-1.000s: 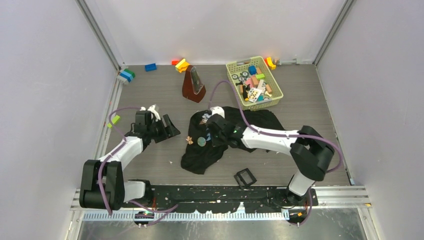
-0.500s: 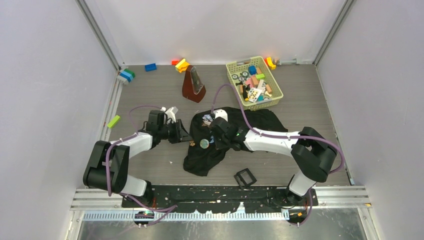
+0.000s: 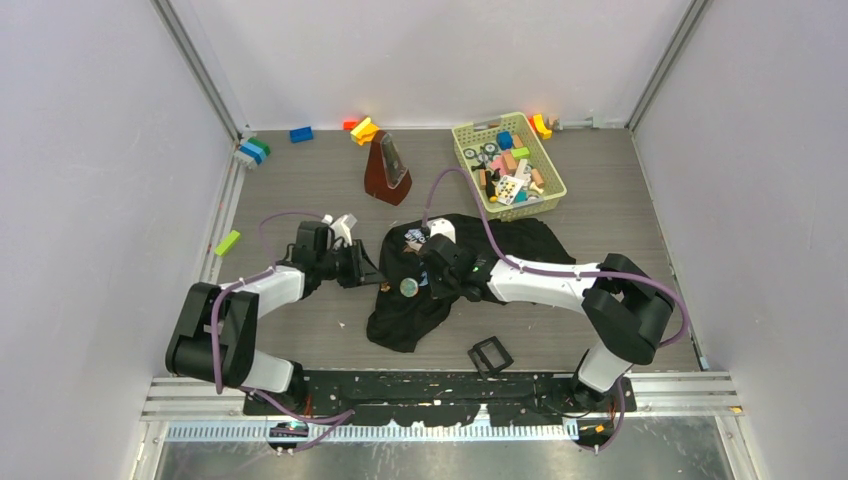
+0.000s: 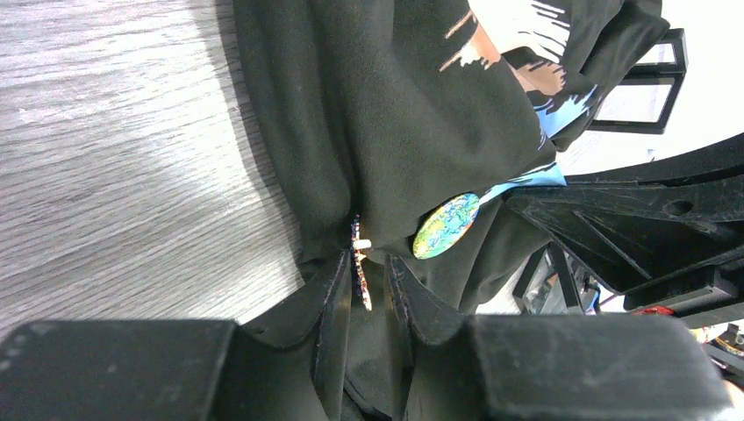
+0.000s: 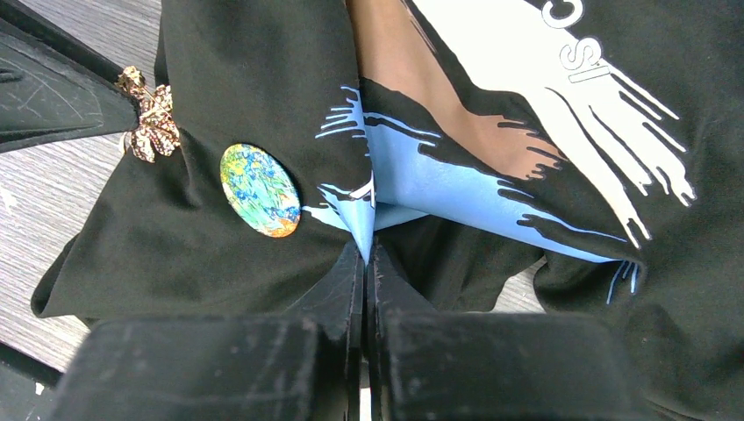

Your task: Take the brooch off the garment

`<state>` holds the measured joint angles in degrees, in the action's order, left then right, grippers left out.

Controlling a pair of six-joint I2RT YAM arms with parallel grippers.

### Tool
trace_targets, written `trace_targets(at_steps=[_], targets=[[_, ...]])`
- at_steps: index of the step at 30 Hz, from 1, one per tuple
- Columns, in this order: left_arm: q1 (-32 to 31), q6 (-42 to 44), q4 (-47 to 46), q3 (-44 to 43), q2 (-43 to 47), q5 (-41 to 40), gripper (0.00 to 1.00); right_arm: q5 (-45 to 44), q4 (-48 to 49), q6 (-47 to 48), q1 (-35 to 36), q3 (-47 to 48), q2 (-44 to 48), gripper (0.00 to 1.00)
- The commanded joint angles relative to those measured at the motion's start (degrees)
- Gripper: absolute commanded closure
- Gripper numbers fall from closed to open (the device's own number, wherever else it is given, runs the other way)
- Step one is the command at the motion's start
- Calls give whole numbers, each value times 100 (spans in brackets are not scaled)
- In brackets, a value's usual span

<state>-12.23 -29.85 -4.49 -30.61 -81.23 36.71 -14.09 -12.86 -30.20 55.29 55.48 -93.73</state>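
Left wrist footage shows the left jaws narrowly parted, with the brooch (image 4: 361,282) seen edge-on in the gap between them. Whether either side presses on it cannot be told. The brooch, a gold bow-like piece, is pinned at a bunched fold of the black garment (image 4: 395,105), on the side toward the left edge of the bench (image 3: 620,180). A round multicoloured badge (image 4: 446,225) is pinned just beside it.

From the right wrist, the right jaws are seen closed together on a raised fold of the garment, where a blue patch of the print is pinched. The print is made up of brown, blue and white streaks. Of the white lettering at its upper edge, only fragments resembling "C" and "IS" can be read.

From the top external camera, the garment is seen spread around the middle of the bench, somewhat toward the near edge, with both arms reaching over its left part. A yellow-green basket (image 3: 546,152) of small items is set toward the far right corner. A brown metronome (image 3: 386,170) stands near the middle of the far edge.
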Motion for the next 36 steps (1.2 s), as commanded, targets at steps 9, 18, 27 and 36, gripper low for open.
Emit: trace_targets(at_steps=[9, 18, 27, 36], targets=[[10, 14, 73, 64, 419, -375, 87, -327, 159, -85, -4, 34, 294, 100], [10, 26, 137, 8, 338, -421, 83, -319, 174, -84, 0, 50, 277, 99], [10, 32, 159, -41, 223, -353, 80, -345, 185, -88, -1, 42, 278, 99], [10, 31, 116, -42, 178, -224, 71, -624, 117, -251, 0, 50, 257, 100]])
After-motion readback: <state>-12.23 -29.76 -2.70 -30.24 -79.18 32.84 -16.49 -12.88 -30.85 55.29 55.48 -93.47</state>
